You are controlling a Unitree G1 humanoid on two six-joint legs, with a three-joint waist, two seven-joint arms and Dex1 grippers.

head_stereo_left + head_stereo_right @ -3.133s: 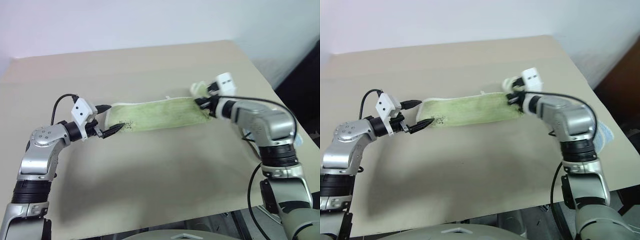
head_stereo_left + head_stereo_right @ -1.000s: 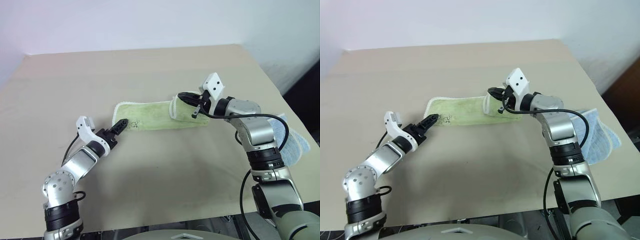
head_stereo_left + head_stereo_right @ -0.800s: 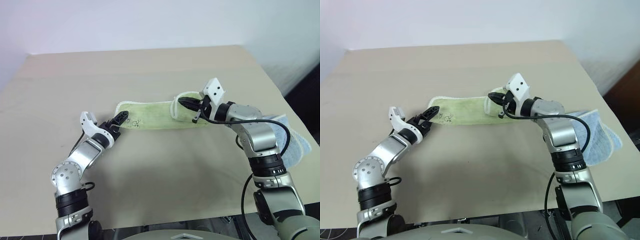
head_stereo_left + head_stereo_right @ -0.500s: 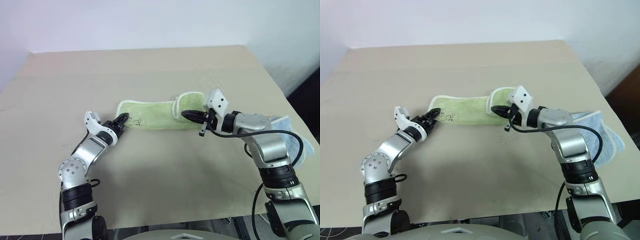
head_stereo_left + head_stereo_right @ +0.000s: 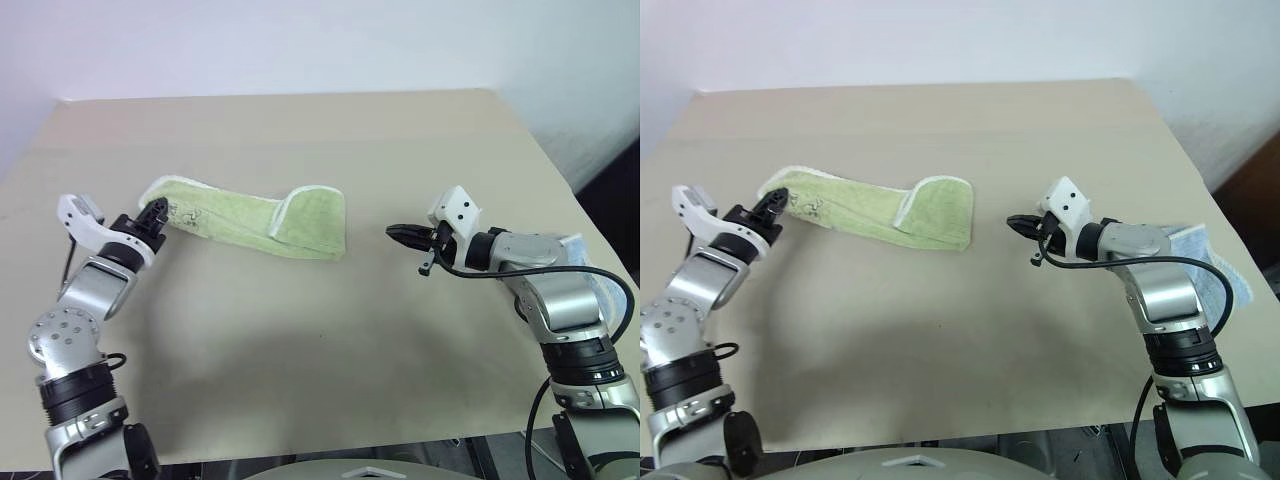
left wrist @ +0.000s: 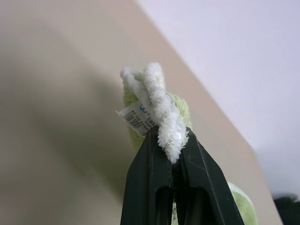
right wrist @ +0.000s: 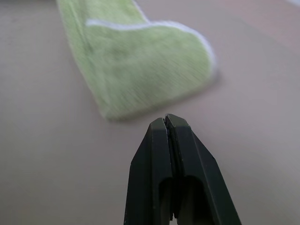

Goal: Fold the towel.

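Note:
The light green towel [image 5: 250, 222] with white edging lies as a long strip on the tan table, its right end folded back over itself [image 7: 140, 65]. My left gripper [image 5: 160, 211] is shut on the towel's left end, lifting it a little; the wrist view shows the white edge [image 6: 164, 117] and the small tag [image 6: 136, 117] pinched between the black fingers. My right gripper [image 5: 394, 233] is shut and empty, pointing at the folded end from a short way off to the right.
The tan table [image 5: 320, 340] reaches to its far edge by the white wall. A light blue cloth [image 5: 1210, 275] lies on the table near its right edge behind my right arm.
My left gripper closed on the towel's left end and pulled it left and up, dragging the whole towel left. My right gripper drew back to the right, away from the folded end.

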